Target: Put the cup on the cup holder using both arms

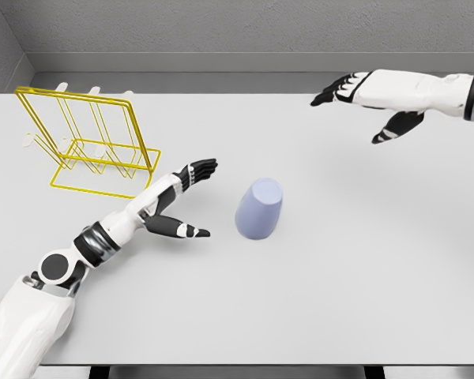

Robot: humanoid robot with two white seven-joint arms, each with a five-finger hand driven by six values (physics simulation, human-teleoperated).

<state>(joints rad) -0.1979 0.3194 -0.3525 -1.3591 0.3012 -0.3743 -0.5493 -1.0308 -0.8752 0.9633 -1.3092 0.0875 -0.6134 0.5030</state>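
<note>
- I see a wide pale grey worktop (pixel 363 300) filling most of my view, with grey walls behind its far edge.
- The rack (pixel 91 142), a yellow wire frame with upright loops on a rectangular base, stands at the far left of the worktop, with small white pegs showing behind its top bar.
- Nothing lies between the rack and the cup; the only thing in that stretch is my left arm.
- The cup (pixel 260 208) is a plain lavender tumbler, upside down near the middle of the worktop, wider rim down and narrower closed base up, leaning slightly in my view. It is well apart from the rack, to its right and nearer to me.
- My left hand (pixel 182 204) reaches in from the lower left, palm facing the cup, fingers straight and thumb spread below them, holding nothing. It is near the cup's left side but not touching it.
- My right hand (pixel 371 103) hangs over the far right of the worktop, fingers extended to the left, thumb dropped, empty, well apart from the cup.
</note>
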